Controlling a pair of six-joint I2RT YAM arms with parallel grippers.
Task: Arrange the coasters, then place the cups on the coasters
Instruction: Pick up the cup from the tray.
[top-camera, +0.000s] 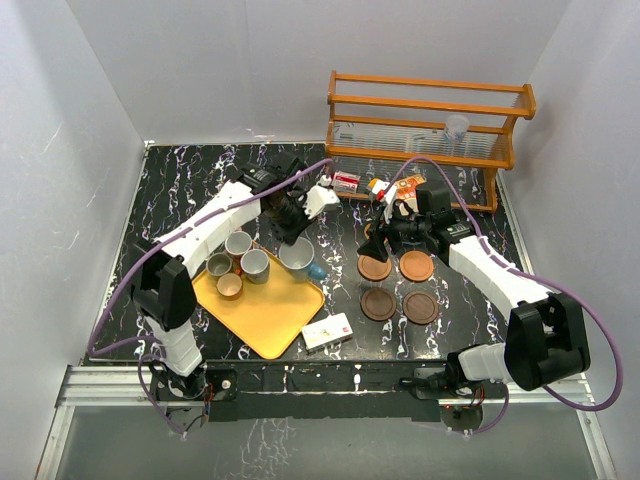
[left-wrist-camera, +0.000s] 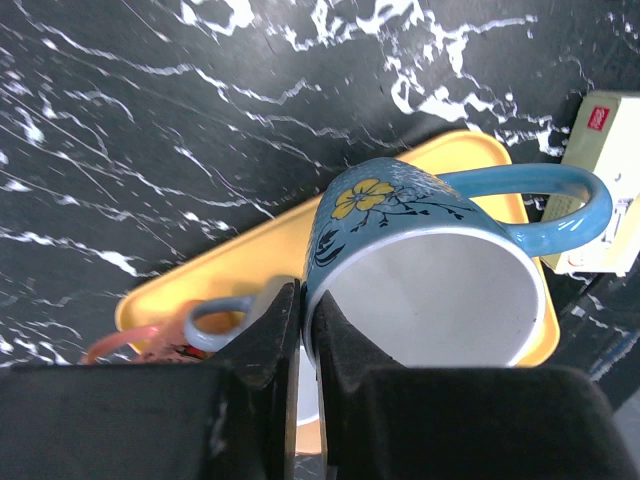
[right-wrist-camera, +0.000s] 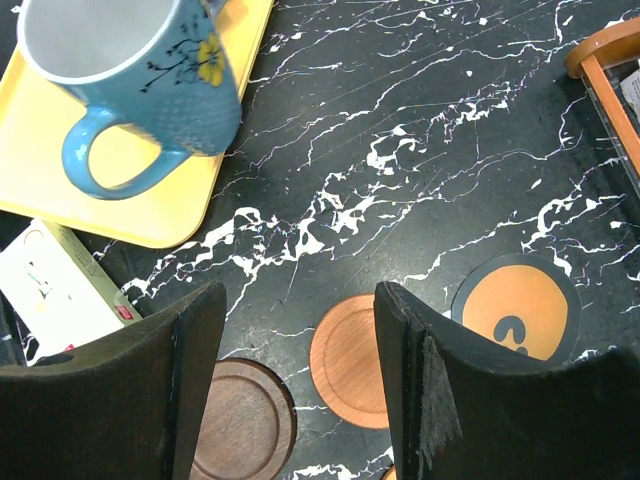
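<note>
Over the yellow tray's (left-wrist-camera: 190, 285) edge, the left tool (left-wrist-camera: 303, 310) pinches only the blue mug's (left-wrist-camera: 400, 215) rim, which might slip; the right tool (right-wrist-camera: 300, 300) gapes empty.

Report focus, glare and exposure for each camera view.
Top external: evenly lit and sharp across the table, no glare. Left wrist: blue mug crisp with a mild sheen, left claw a dark, soft-edged mass at the bottom. Right wrist: orange-brown coaster in focus, right claw underexposed and slightly blurred.
</note>
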